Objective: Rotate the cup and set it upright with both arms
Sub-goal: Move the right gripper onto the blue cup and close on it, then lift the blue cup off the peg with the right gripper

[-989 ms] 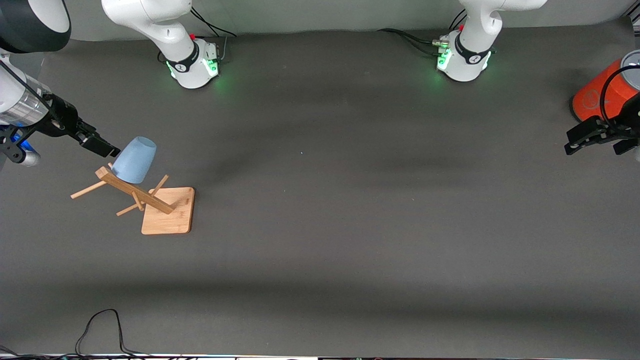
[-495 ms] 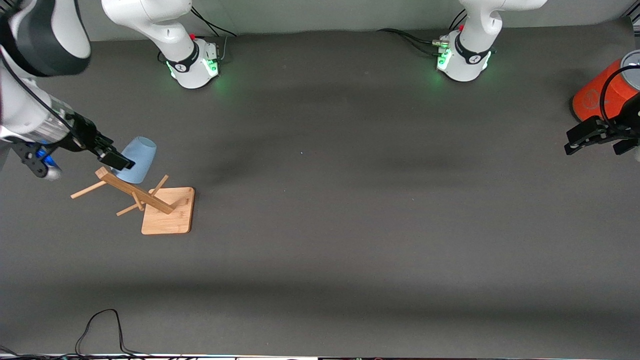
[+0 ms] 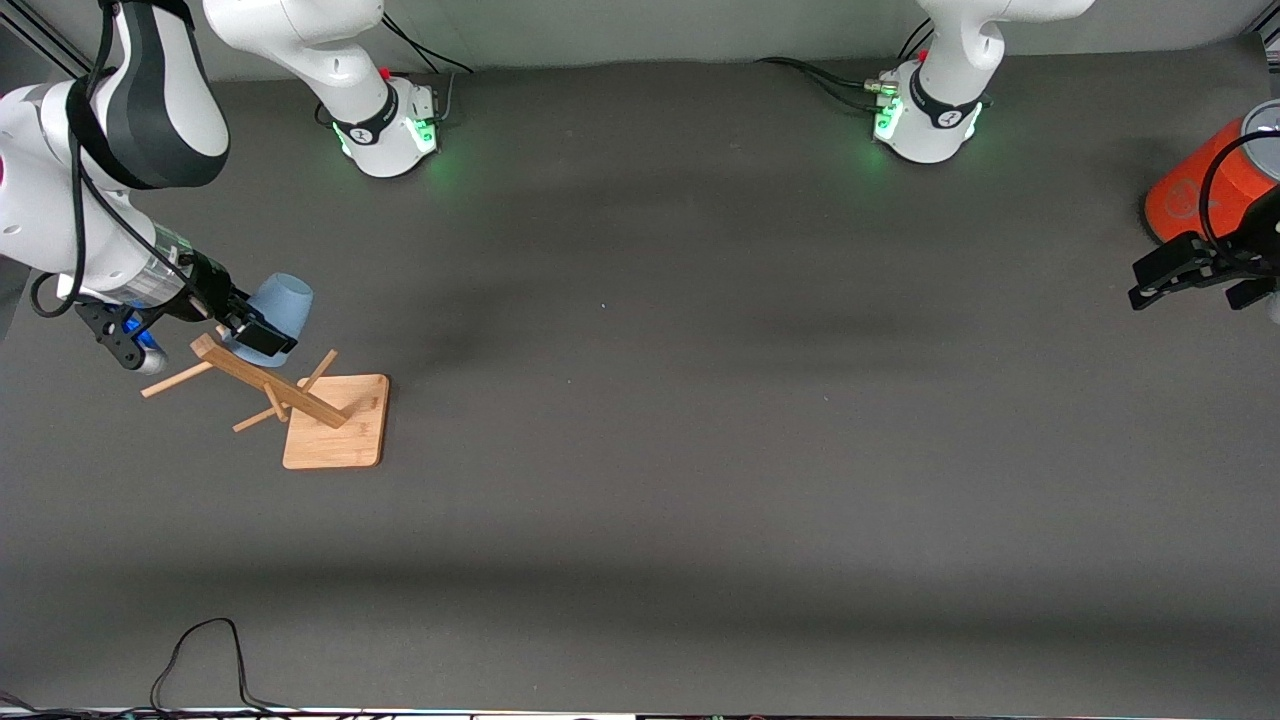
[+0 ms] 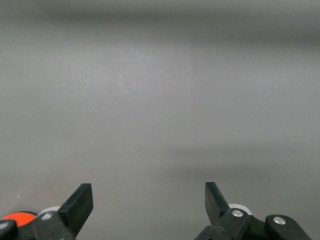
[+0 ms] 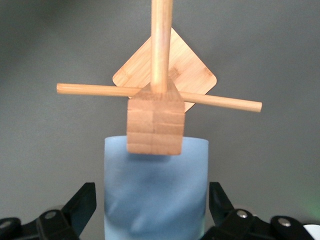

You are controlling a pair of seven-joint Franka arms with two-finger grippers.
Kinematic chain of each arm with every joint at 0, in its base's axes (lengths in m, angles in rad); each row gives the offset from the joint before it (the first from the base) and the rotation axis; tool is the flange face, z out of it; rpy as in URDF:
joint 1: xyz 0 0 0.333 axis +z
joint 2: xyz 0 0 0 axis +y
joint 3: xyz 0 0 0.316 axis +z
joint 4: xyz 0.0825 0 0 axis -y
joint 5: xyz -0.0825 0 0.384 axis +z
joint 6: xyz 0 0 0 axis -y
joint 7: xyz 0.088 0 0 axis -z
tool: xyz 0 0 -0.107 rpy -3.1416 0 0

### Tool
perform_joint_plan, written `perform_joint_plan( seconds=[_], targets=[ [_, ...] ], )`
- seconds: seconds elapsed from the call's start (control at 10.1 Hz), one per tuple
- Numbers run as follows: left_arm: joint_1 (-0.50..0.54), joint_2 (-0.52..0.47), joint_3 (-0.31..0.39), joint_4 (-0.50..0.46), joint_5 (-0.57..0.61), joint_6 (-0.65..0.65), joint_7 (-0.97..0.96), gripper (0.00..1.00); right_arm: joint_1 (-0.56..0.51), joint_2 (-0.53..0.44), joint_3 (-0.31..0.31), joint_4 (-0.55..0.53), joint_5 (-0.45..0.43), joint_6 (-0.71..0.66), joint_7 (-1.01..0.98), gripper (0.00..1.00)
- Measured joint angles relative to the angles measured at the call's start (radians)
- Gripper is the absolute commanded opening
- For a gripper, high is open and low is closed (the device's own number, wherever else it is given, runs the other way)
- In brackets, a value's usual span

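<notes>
Cup point(image 3: 283, 303) inverted on wooden rack point(image 3: 300, 398), not yet lifted | right gripper point(image 3: 249, 328) open astride it; left gripper point(image 3: 1195, 276) open, waiting by orange cylinder point(image 3: 1205, 182); uprighting remains

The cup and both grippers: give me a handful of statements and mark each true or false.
1. The cup hangs inverted on the wooden rack. True.
2. The right gripper is shut on the cup. False: its fingers are open, one on each side of it.
3. The left gripper holds the cup. False: it waits open and empty beside the orange cylinder.
4. The rack stands toward the right arm's end of the table. True.
</notes>
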Motion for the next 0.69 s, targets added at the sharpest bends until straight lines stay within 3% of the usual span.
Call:
perform_joint_plan(
  seconds=[0.1,0.69],
  targets=[
    [0.0,0.0,0.0,0.0,0.0,0.0,0.0,1.0,0.0,0.0,0.0,0.0,0.0,0.0,0.0,0.51],
    [0.0,0.001,0.0,0.0,0.0,-0.001,0.0,1.0,0.003,-0.018,0.002,0.002,0.0,-0.021,0.0,0.51]
  ],
)
